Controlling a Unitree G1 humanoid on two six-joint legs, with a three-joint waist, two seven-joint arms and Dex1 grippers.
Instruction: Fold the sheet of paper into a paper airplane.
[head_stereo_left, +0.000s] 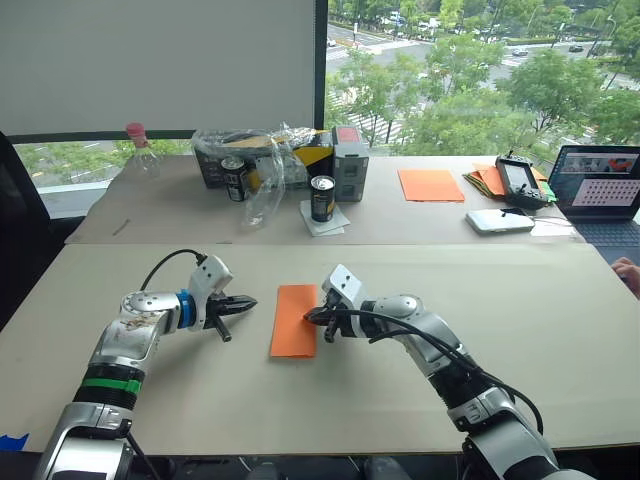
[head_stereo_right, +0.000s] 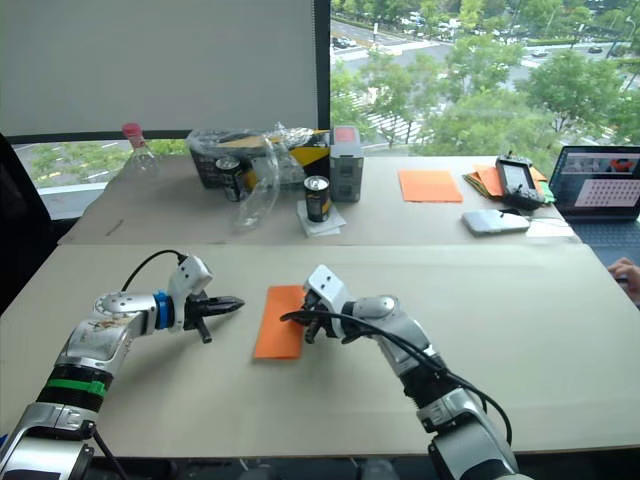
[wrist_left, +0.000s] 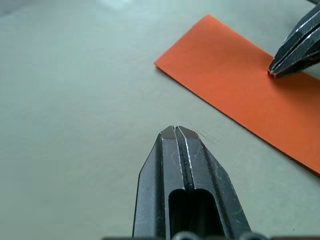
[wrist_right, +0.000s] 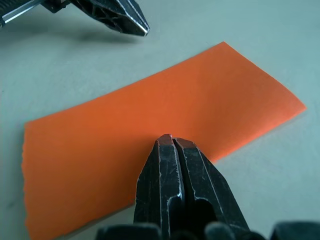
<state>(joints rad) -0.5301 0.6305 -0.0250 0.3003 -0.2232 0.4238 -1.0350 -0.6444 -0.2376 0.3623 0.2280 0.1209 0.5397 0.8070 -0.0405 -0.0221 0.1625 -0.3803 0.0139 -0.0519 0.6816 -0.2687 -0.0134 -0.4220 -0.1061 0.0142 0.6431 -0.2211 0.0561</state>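
Observation:
The sheet of paper (head_stereo_left: 294, 320), bright orange and folded into a long narrow strip, lies flat in the middle of the near table. My right gripper (head_stereo_left: 308, 317) is shut, and its closed tip rests on the strip's right long edge (wrist_right: 125, 135). My left gripper (head_stereo_left: 250, 300) is also shut and holds nothing. It hovers just left of the strip, a short gap away, pointing at it. In the left wrist view the closed left gripper (wrist_left: 174, 130) faces the paper (wrist_left: 250, 95), with the right gripper (wrist_left: 274, 71) pressing on it.
On the far table stand two cans (head_stereo_left: 322, 198), a plastic bottle (head_stereo_left: 140, 150), boxes in clear wrapping (head_stereo_left: 270, 155), a smooth orange sheet (head_stereo_left: 431, 185), a paper pile (head_stereo_left: 487, 178), a controller (head_stereo_left: 520, 180) and a laptop (head_stereo_left: 605, 190). A person's hand (head_stereo_left: 628, 270) shows at the right edge.

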